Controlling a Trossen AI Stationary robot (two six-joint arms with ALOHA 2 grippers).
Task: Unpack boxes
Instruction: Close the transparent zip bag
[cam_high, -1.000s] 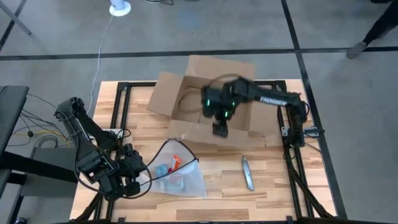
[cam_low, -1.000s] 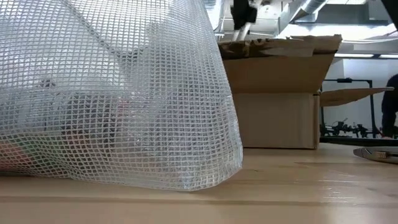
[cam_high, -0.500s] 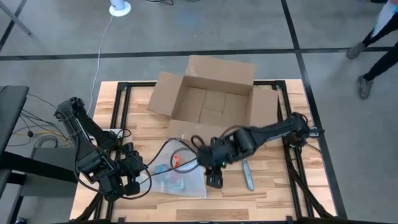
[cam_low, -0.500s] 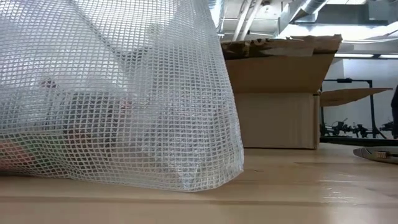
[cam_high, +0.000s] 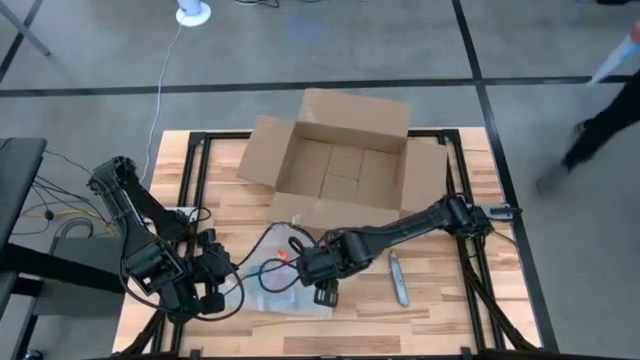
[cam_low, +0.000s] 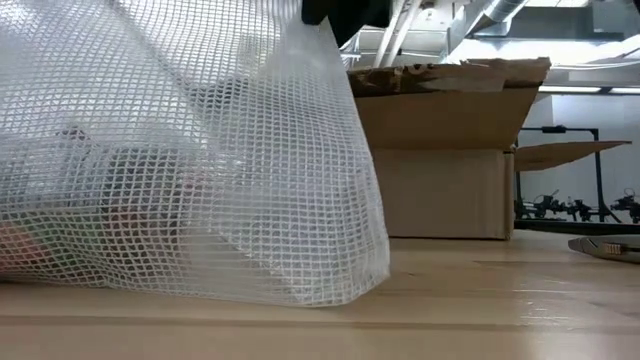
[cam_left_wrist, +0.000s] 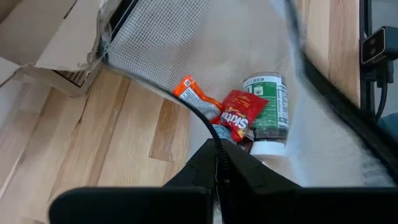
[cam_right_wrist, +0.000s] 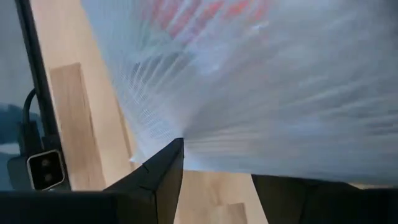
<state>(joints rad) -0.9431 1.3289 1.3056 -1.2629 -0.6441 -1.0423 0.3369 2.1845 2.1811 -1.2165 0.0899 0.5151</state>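
Note:
The brown cardboard box (cam_high: 340, 165) stands on its bottom at the table's far middle, flaps spread open; the low view shows its side (cam_low: 440, 160). A clear mesh zip bag (cam_high: 285, 282) with snack packets (cam_left_wrist: 239, 112) and a bottle (cam_left_wrist: 268, 109) inside lies near the front edge. My left gripper (cam_high: 222, 283) is shut on the bag's left side. My right gripper (cam_high: 322, 292) stands open at the bag's right near corner, the mesh (cam_right_wrist: 261, 81) filling its wrist view. My left gripper pinches the bag's dark zip edge (cam_left_wrist: 214, 140) between its two fingers, coming slantwise down from the table's left. The edge rises off the table while the bag's body and its contents lie on the wood. My right gripper: whether its open fingers (cam_right_wrist: 165, 171) touch the mesh, I cannot tell.
A grey box cutter (cam_high: 398, 278) lies on the wood right of the bag. A person's legs (cam_high: 600, 90) pass on the floor beyond the table's right side. Bare wood lies between the bag and the box.
My right gripper has left its place above the box's front flap, come toward the near edge and down, then moved left to the bag's right near corner. The bag's right side has shifted a little. The person on the floor has walked on.

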